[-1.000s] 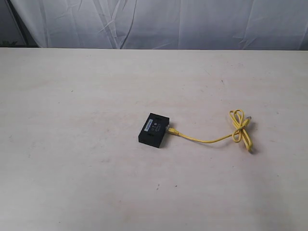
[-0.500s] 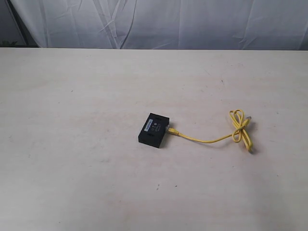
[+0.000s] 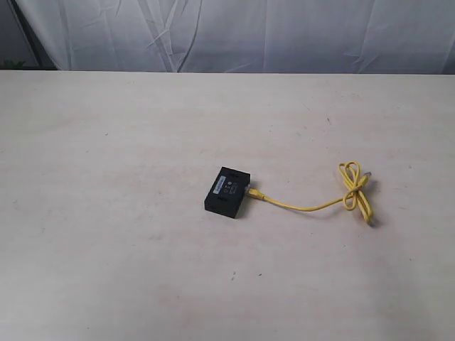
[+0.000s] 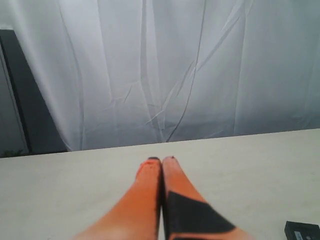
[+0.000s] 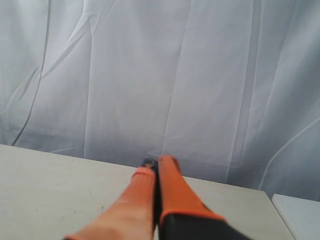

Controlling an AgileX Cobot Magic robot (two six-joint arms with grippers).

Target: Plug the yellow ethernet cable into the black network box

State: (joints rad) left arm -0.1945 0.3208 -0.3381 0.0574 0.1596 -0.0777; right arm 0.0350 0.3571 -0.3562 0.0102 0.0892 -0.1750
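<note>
Black network box (image 3: 227,190) sits near mid-table (image 3: 106,249). Yellow ethernet cable (image 3: 306,207) leaves the box's 3 o'clock side and trails toward 3 o'clock, ending in a loose knot w/ the free plug at the knot's 1 o'clock. Near plug touches the box edge and looks inserted, but can't tell if it's fully clicked.

Left gripper (image 4: 161,161): fingers pressed together, nothing betw them, aimed at the white curtain (image 3: 249,35); box corner shows at approx 4 o'clock of it in left wrist view. Right gripper (image 5: 156,161): likewise closed on nothing. Neither shows in the exterior view, so both are well apart from the work.

Judgement: task looks near done, the step is confirming the seat. If a push is needed:
- left steadies the box from its 9 o'clock side
- right pinches the cord just behind the plug, not further out where it'd buckle
- press straight toward 9 o'clock, no twist, w/o sliding the box
</note>
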